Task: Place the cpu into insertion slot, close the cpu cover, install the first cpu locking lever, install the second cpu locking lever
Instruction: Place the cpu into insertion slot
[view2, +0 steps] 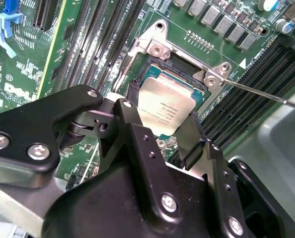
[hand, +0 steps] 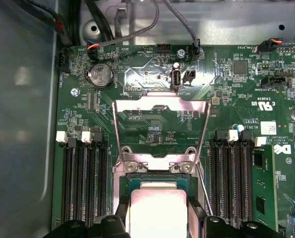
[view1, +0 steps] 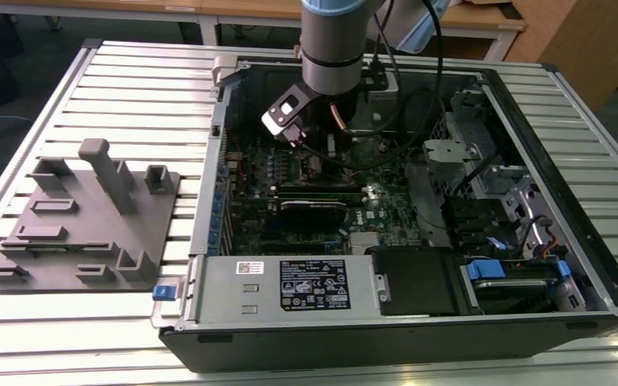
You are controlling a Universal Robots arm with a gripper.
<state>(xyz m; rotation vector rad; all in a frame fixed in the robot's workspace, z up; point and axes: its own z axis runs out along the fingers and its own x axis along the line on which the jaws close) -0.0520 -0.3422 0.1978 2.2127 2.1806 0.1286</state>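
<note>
In both wrist views the cpu (view2: 168, 101) (hand: 158, 210), a flat silver-grey square, lies level in or just over the insertion slot (view2: 148, 75) (hand: 157, 179). My gripper (view2: 162, 116) (hand: 158, 222) reaches down over it, with a black finger (view2: 132, 121) pressed to one edge of the chip and the other against the opposite edge. The cpu cover (hand: 160, 101), a silvery frame with a big window, is swung open away from the socket. A thin wire locking lever (view2: 266, 95) sticks out beside the socket, unlatched. In the exterior view the gripper (view1: 293, 121) is deep in the computer case.
Rows of black memory slots (hand: 85, 183) (hand: 232, 178) flank the socket on both sides. Cables (view1: 395, 121) hang near the arm inside the open case (view1: 566, 161). A grey fixture tray (view1: 84, 225) with posts sits on the slatted table at the exterior view's left.
</note>
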